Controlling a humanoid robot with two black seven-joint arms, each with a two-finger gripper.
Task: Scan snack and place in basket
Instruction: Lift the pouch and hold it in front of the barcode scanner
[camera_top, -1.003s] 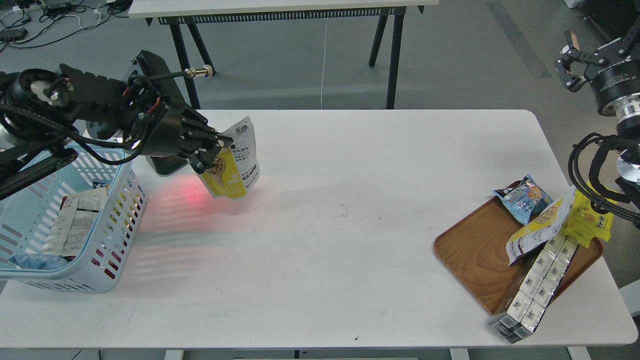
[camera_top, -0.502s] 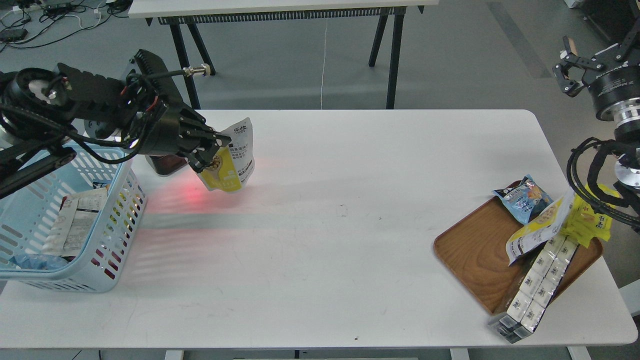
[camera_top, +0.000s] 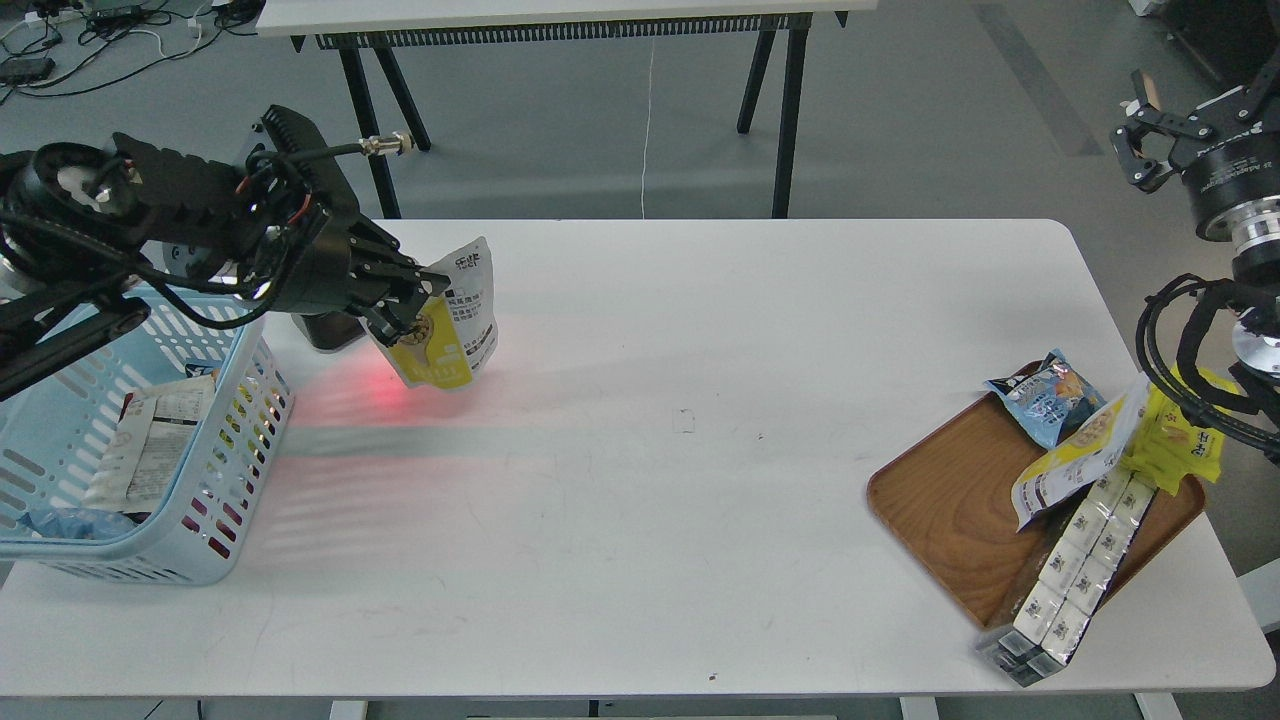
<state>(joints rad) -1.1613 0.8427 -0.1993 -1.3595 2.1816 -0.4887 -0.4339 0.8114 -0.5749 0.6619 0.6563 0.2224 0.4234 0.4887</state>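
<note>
The white table lies bare across the lower and middle frame, open from its near edge up to the pouch. At the lower right a brown wooden tray reaches the table's right edge, and a stack of white boxes hangs over its near rim. At the left edge sits the light blue basket, holding a few packets.

Further back, in the upper left, the left gripper has its fingers pinched on the snack, held above the table just right of the basket. The pouch shows a yellow lower front with golden balls and a white printed top. Its long axis stands nearly upright, top tilted right.

At the far upper right, the right gripper hangs off the table, fingers spread, holding nothing.
</note>
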